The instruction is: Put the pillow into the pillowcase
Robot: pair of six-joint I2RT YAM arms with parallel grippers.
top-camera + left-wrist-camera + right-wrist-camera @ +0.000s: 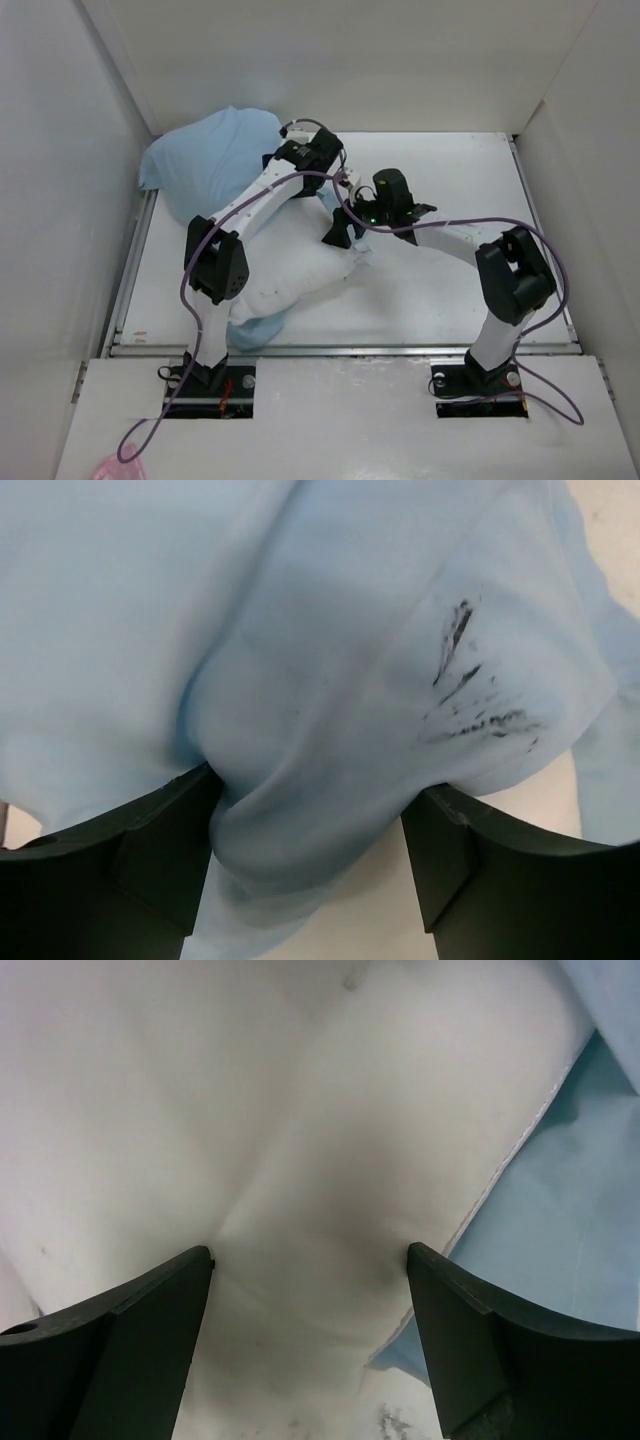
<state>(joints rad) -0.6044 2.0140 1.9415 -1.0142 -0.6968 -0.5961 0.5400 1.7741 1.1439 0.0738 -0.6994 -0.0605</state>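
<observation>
L end effector [310, 805] was part-closed w/ a bunched fold of the pillowcase [300, 640] pinched btwn both fingers; black smudges [470, 695] on the cloth nearby. R end effector [310, 1260] stood wide, fingers pressed on the pillow [250, 1110] either side of a crease. We couldn't tell if it truly gripped. From above, pillow lay mid-left on the surface [450, 300], pillowcase bunched at back-left, some also under pillow's near end.

pillow [300, 268]: 1 | pillowcase [215, 150]: 1 | pink scrap [118, 468]: 1 | robot arms [250, 198]: 2 | table [450, 300]: 1
</observation>
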